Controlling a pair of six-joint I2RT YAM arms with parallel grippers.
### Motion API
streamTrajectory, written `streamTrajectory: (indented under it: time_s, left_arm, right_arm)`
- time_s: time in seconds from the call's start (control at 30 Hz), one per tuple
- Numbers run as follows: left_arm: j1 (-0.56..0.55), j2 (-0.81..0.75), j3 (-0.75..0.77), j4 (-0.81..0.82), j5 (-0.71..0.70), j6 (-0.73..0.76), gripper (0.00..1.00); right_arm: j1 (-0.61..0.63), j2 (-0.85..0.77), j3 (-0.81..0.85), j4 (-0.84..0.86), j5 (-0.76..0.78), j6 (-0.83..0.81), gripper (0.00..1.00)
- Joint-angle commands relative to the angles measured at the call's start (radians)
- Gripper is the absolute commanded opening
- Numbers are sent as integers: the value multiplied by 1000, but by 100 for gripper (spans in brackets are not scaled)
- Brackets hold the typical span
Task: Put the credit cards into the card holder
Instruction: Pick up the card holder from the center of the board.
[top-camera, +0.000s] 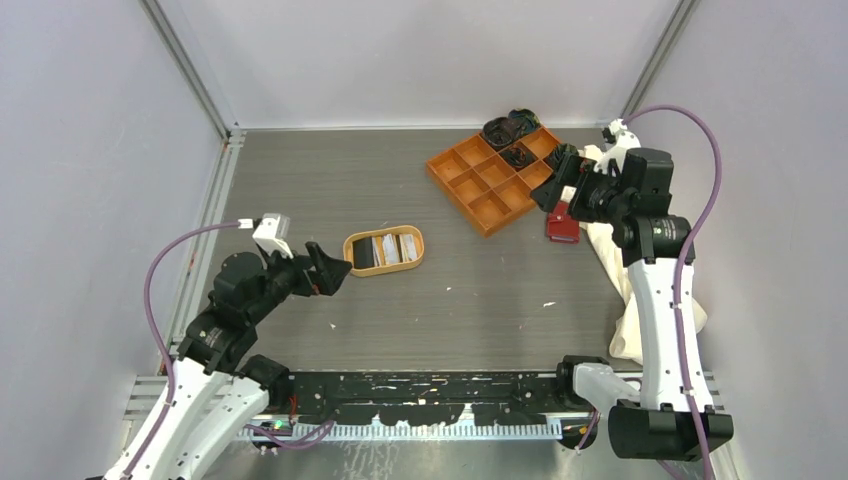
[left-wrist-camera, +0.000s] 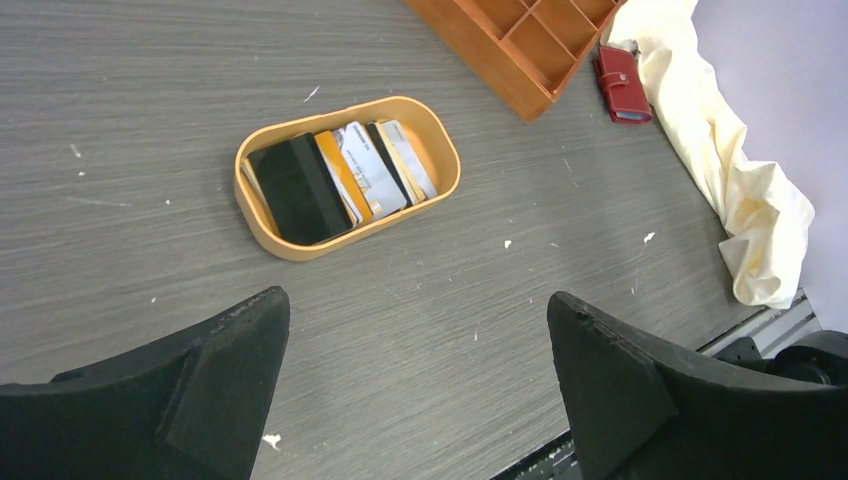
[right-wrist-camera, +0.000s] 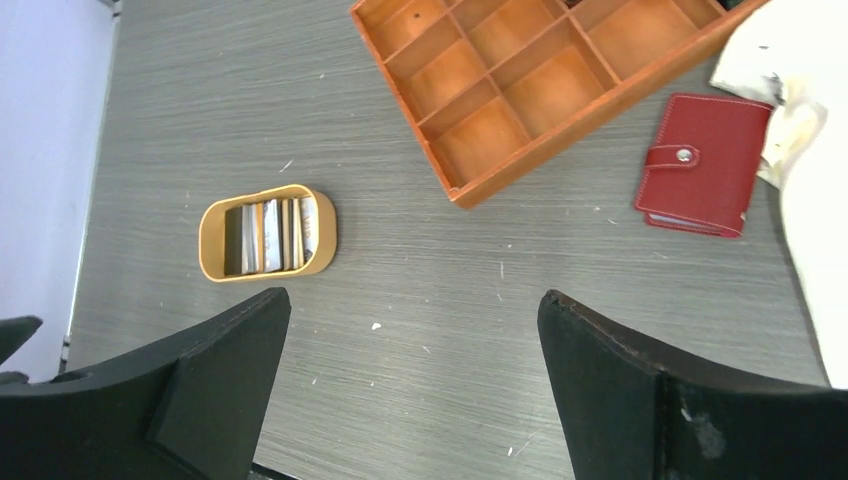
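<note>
The left end effector (left-wrist-camera: 415, 325) is hanging released, its black wedge-shaped fingers spread wide, over the grey, streak-grained tabletop (top-camera: 420, 320) toward its left edge. Just beyond it, the thin, flat rectangular credit cards (left-wrist-camera: 340, 180) (black, tan-gold, white-grey) are leaning on edge in a row inside a smooth oval tan dish (left-wrist-camera: 262, 238) near the tabletop's centre. The right end effector (right-wrist-camera: 412, 320) is also hanging released, grasping nothing, near the right edge. The red leather-like card holder (right-wrist-camera: 705, 165) is lying flat and folded shut, snap tab fastened, by the right edge, between an orange twelve-compartment tray (right-wrist-camera: 480, 140) and a crumpled cream cloth (left-wrist-camera: 745, 190).
</note>
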Motion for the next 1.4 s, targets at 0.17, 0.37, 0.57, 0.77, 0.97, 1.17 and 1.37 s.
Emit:
streamTrajectory:
  time_s: [0.17, 0.37, 0.57, 0.77, 0.97, 1.17, 1.37]
  left_arm:
    - [99, 26, 91, -66, 177, -48, 99]
    - [64, 98, 87, -38, 255, -96, 100]
    - [-347, 290, 187, -99, -101, 0, 100]
    - [-503, 430, 311, -107, -178, 180, 100]
    - [-387, 535, 460, -180, -124, 302, 100]
    - [-337, 542, 341, -43, -148, 365, 100]
    - [-343, 408, 260, -1, -177, 419, 99]
  right_arm:
    - [-46, -4, 127, -120, 144, 28, 99]
    - [-65, -50, 61, -79, -3, -107, 100]
    - [-75, 23, 29, -73, -273, -296, 99]
    - [-77, 236, 37, 17, -389, -365, 100]
    - [-79, 385, -19, 148, -105, -416, 99]
    - [-98, 508, -20, 174, 88, -413, 100]
    - [-149, 652, 10, 222, 225, -369, 92]
